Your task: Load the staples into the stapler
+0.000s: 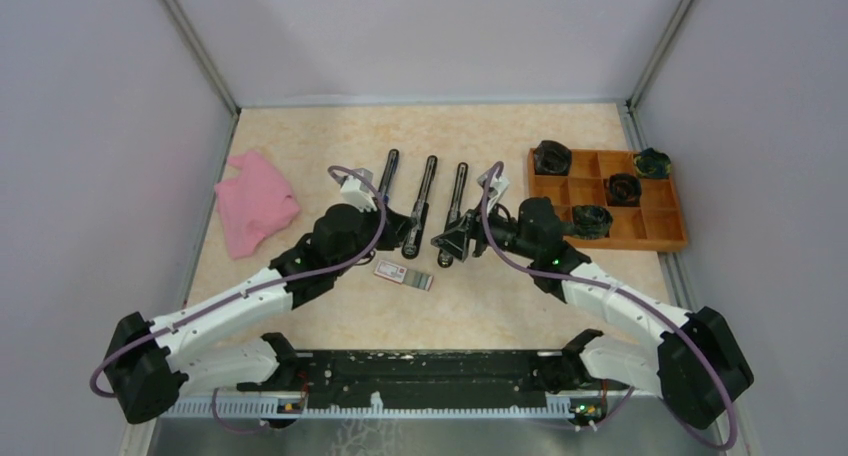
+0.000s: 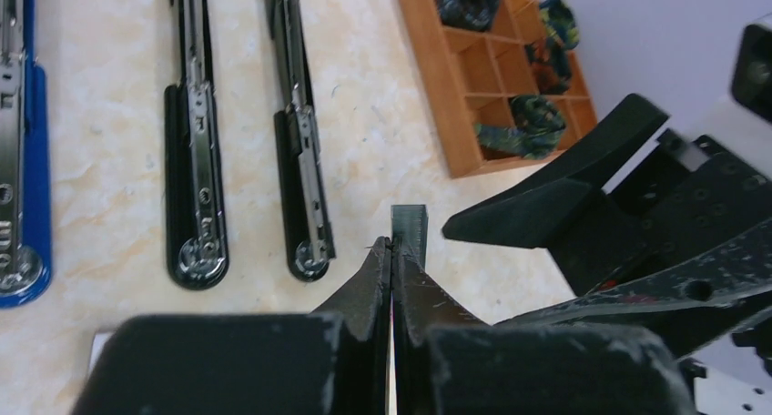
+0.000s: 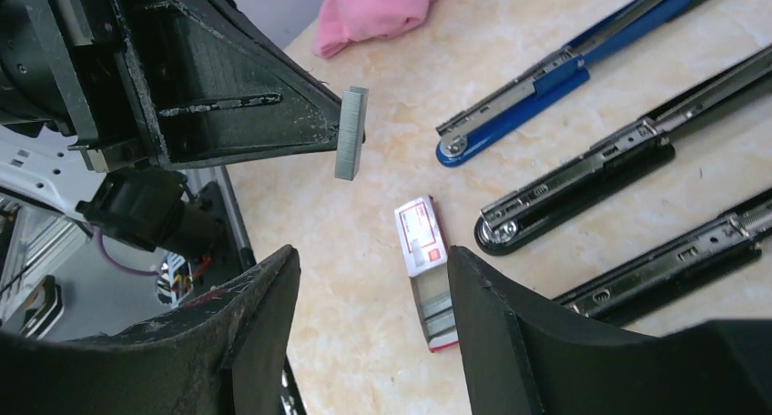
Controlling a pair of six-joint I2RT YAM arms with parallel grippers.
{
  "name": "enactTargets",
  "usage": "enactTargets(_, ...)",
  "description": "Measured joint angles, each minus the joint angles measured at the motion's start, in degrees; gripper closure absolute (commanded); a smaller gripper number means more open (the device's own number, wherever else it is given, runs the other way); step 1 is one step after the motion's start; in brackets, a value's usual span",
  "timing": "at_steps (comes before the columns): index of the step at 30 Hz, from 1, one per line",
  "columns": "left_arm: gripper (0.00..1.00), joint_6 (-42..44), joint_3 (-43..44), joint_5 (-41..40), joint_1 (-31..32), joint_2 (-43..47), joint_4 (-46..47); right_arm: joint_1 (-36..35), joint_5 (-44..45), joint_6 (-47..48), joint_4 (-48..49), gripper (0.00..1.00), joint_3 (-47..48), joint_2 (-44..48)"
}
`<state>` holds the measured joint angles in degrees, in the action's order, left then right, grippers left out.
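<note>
Right wrist: grey, ridged staple strip point(image 3: 350, 133).

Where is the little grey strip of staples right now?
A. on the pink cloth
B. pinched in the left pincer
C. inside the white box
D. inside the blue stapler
B: the left pincer is shut on the staple strip, which sticks out from its tips.
</note>
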<state>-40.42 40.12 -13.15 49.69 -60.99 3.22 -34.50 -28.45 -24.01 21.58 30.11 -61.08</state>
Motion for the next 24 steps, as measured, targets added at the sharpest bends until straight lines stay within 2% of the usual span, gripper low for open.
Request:
enactTargets(6, 1.00, -0.8, -0.1, -0.1, -0.3, 0.3, 4.6, -0.8, -0.8, 2.3, 3.5, 0.40, 0.9, -1.7)
enactTargets(15, 1.00, -2.9, -0.1, -1.4, -0.3, -1.2, 5.8, -5.9, 8.1, 12.8, 3.6, 0.45, 2.3, -2.8)
enactTargets(24, 1.00, -3.1, -0.1, -1.5, -0.3, -1.8, 6.2, -9.6, 14.4, 19.0, 4.0, 0.48, 5.3, -5.9)
